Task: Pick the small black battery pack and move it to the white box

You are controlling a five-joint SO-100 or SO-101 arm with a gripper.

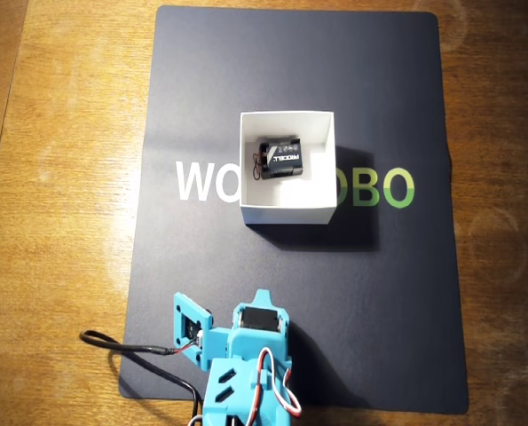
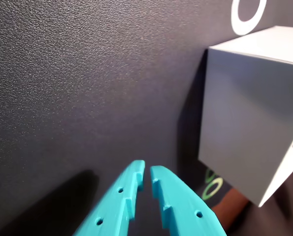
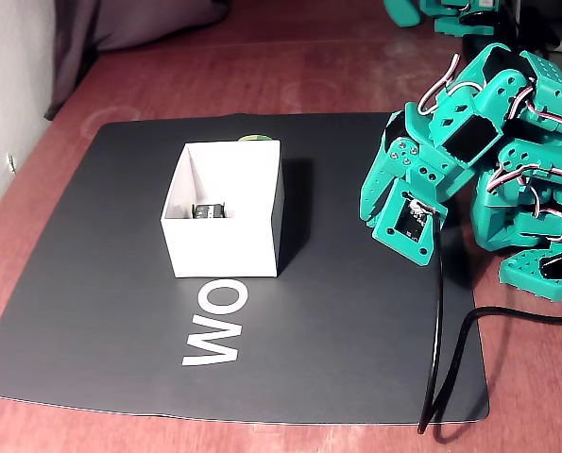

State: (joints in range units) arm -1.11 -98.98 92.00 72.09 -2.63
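Since small black battery pack already lies inside white box mid-mat, pincer nearly closed, empty. Pack looks light, rigid; grip long sides, avoid thin wires.

Battery pack inside box, seemingly mid-mat.

The white box stood mid-mat with open dark mat on every side, its thin walls alone barring sideways reach to the small black battery pack inside, its top open.
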